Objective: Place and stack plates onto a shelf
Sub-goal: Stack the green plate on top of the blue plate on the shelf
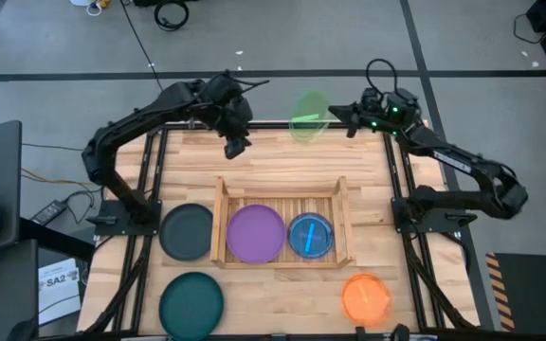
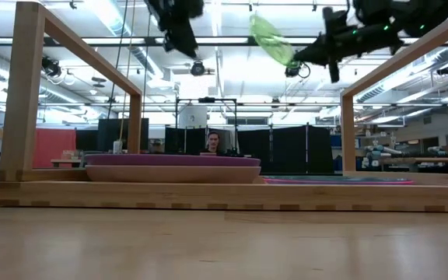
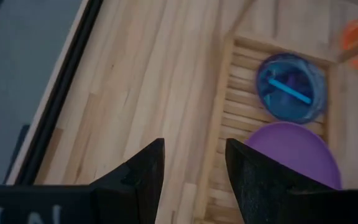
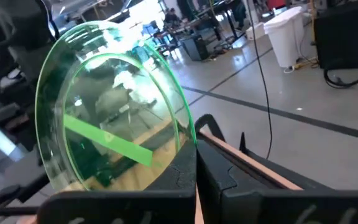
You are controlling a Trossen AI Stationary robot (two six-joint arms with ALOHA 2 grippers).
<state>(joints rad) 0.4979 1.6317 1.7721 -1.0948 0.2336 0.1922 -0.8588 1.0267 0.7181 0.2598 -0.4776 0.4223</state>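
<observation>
My right gripper (image 1: 342, 116) is shut on a see-through lime-green plate (image 1: 309, 116) high over the table's far edge; the low view shows this plate (image 2: 271, 35) up in the air. My left gripper (image 1: 236, 144) hangs open over the far left part of the table, touching nothing; its fingers (image 3: 194, 165) stand apart. The light-wood shelf (image 1: 341, 199) lies mid-table. On its slats rest a large purple plate (image 1: 255, 233) and a small blue plate (image 1: 310, 236). A dark grey plate (image 1: 186, 231), a teal plate (image 1: 191, 303) and an orange plate (image 1: 365, 297) lie flat on the tabletop. My right gripper pinches the lime-green plate by its rim (image 4: 188, 140) between the two fingers (image 4: 213, 171). The fingers come roughly level from the table's right side. The plate is lifted clear and stands tilted on edge, reaching away from the fingers toward the table's left.
Black rails run along the table's sides. The dark grey plate lies just left of the shelf, the teal one near the near left corner, the orange one near the near right. A person (image 2: 212, 144) sits far behind in the room.
</observation>
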